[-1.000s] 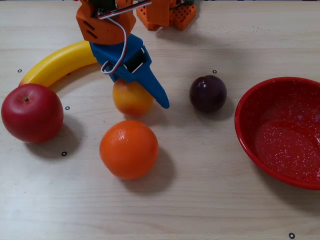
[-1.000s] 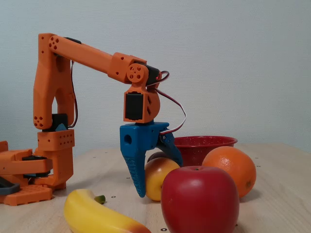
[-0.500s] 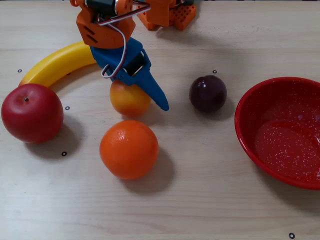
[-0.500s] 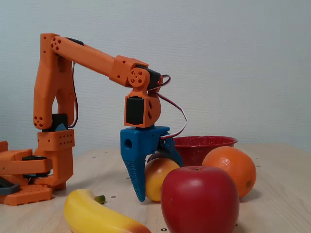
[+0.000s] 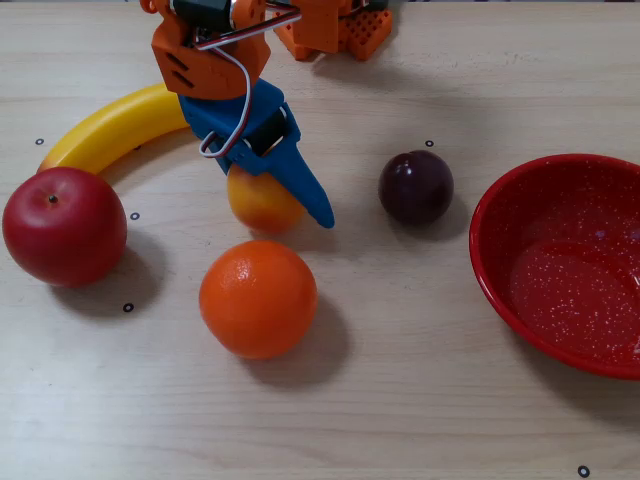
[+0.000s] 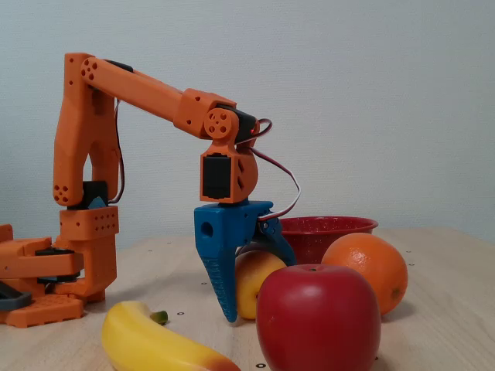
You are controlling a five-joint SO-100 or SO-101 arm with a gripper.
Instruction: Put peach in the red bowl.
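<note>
Claw [image 5: 262,205] was down at table level over the peach [image 5: 262,203], blue jaws straddling it: one long pointed finger ran along the fruit's 3 o'clock flank in the overhead fixed view, tip reaching past it toward 5 o'clock, while the other jaw was hidden under the orange wrist block. In the side fixed view the claw [image 6: 241,282] showed one finger on the near-left of the peach [image 6: 254,282] and a shorter blue jaw curving over its top. Jaws were wide open around the fruit, not yet pinching it; the peach appeared to rest on the table. Orange [image 5: 258,298] sat just beside the peach at 6 o'clock, nearly touching. Plum [image 5: 416,186] lay at 3 o'clock, apart. Red bowl [image 5: 490,270] lay well beyond the plum, at 3 to 4 o'clock from the claw, empty. Apple [image 5: 64,226] and banana [image 5: 110,128] lay at 9 and 10 o'clock. Judgement: carry would run toward 3 o'clock, lifted clear of the plum.
</note>
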